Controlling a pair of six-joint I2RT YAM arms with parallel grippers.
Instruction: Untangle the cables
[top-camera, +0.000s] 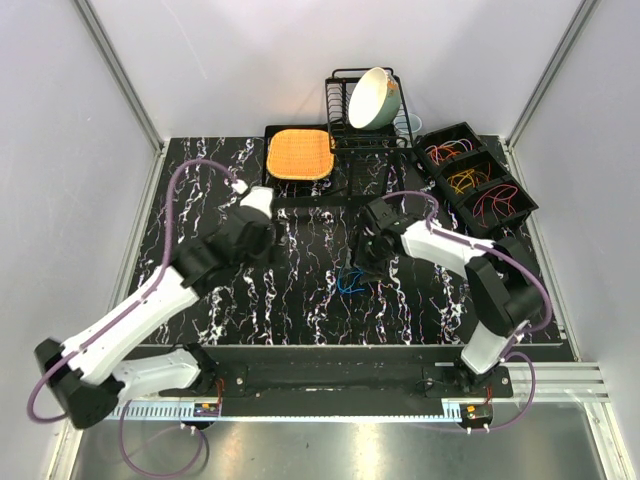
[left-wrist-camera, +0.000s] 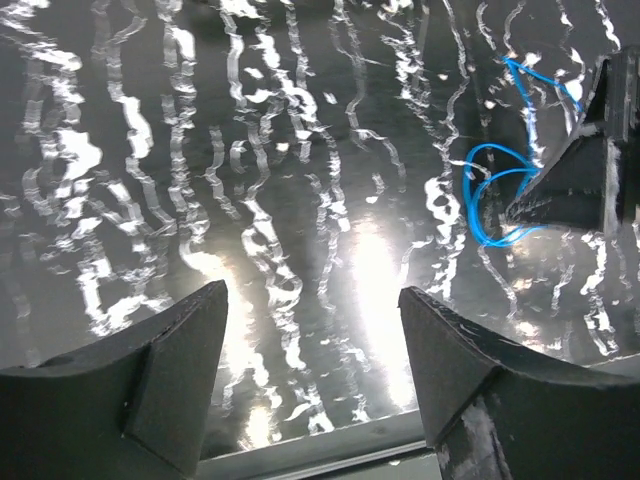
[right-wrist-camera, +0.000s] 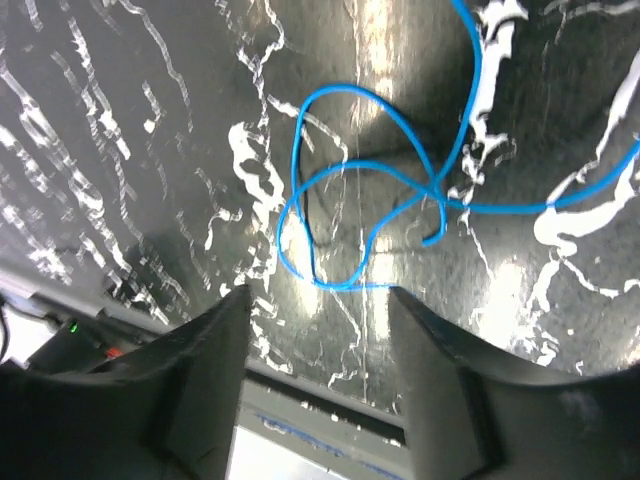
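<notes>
as i look in from my end, blue cable (right-wrist-camera: 437, 197): it lies flat on the black marbled desk (top-camera: 220, 300), near the middle and a little right, crossing over itself in a few loose loops. i cannot tell whether it is one strand or two.
right end effector (right-wrist-camera: 320, 300): fingers spread, nothing between them; it hangs low just on the far, right-hand side of the blue loops, which are in front of the tips and not pinched.
left end effector (left-wrist-camera: 312, 300): fingers spread and holding nothing, over bare desk to the left of the blue cable. its own camera shows the blue loops off to the right, next to a dark finger of the other arm.
sorting tray (top-camera: 500, 170): far right, three black compartments. the farthest holds reddish and maroon wires (top-camera: 447, 152), the middle one orange wires (top-camera: 467, 180), the nearest red and purple wires (top-camera: 493, 205).
other things: a dish rack (top-camera: 340, 130) with a bowl (top-camera: 372, 98) and an orange mat (top-camera: 298, 153) sit at the far edge, well apart from the work.
done, as i judge it: most colours look separated and binned.
left, as i judge it: the blue cable looks like the last piece out on the desk. its crossings want pulling apart, probably one arm on each side, and then it needs a place. i see no green wire anywhere.
</notes>
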